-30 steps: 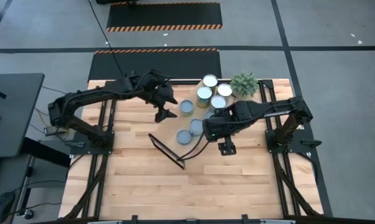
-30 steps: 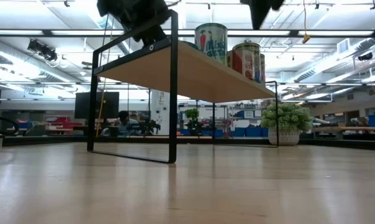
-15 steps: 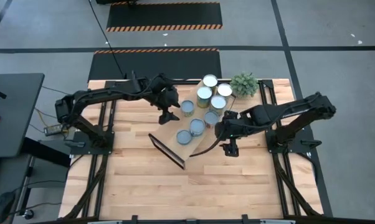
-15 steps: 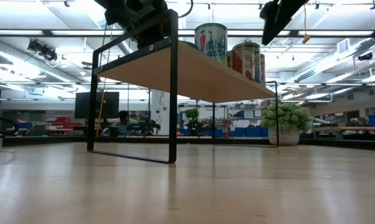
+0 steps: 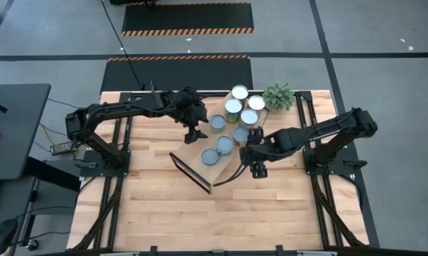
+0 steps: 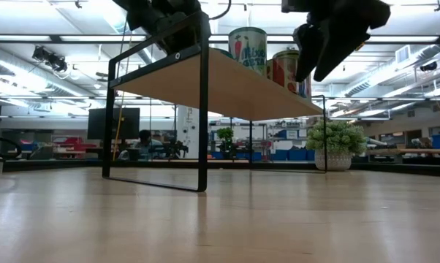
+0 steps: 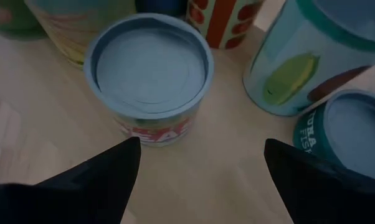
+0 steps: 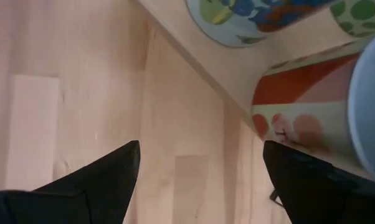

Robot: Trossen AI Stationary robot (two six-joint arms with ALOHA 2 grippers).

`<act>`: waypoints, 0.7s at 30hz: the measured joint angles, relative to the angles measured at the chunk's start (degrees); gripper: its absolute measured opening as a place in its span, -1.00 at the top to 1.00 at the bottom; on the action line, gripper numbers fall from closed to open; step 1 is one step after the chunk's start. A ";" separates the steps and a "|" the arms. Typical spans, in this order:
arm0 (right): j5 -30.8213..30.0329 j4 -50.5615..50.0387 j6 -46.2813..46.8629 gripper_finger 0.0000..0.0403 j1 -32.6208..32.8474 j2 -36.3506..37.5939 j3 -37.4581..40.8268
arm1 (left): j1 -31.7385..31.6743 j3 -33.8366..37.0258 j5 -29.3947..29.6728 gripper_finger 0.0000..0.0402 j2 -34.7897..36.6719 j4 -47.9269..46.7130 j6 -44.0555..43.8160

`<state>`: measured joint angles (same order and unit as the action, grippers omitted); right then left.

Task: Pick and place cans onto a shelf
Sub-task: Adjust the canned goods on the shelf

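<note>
On the shelf (image 5: pixel 225 146) stand cans (image 5: pixel 217 122) with pale blue-grey tops. Left claw (image 7: pixel 197 168), fingers apart, hovers beside one can (image 7: pixel 149 78); right claw (image 5: pixel 257 169), fingers apart, empty, beside the shelf edge.

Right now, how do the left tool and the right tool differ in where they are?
The left tool hangs at the long light-wood shelf; the right tool hangs off its edge, above the wooden slatted tabletop. The left tool faces a pale-blue-topped can; the right tool faces mostly bare tabletop. Both are open and empty.
</note>
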<state>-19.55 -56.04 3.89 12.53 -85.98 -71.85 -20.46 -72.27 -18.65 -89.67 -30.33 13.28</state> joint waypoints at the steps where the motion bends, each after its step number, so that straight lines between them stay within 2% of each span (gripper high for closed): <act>1: -0.25 0.03 -0.22 -0.72 0.00 -0.01 0.00 | 0.19 0.00 0.01 -0.73 0.01 0.20 0.00; 12: -0.38 1.54 -0.06 -0.72 -0.11 2.19 -0.02 | 2.36 0.00 0.00 -0.73 0.01 2.28 -0.13; 21: 0.03 4.32 -4.41 -0.72 -2.69 1.76 -0.04 | 2.70 0.00 0.02 -0.73 0.01 3.59 -0.34</act>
<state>-19.52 -51.72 -0.52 9.84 -84.23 -71.90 -17.76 -72.27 -18.63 -89.67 -26.73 12.93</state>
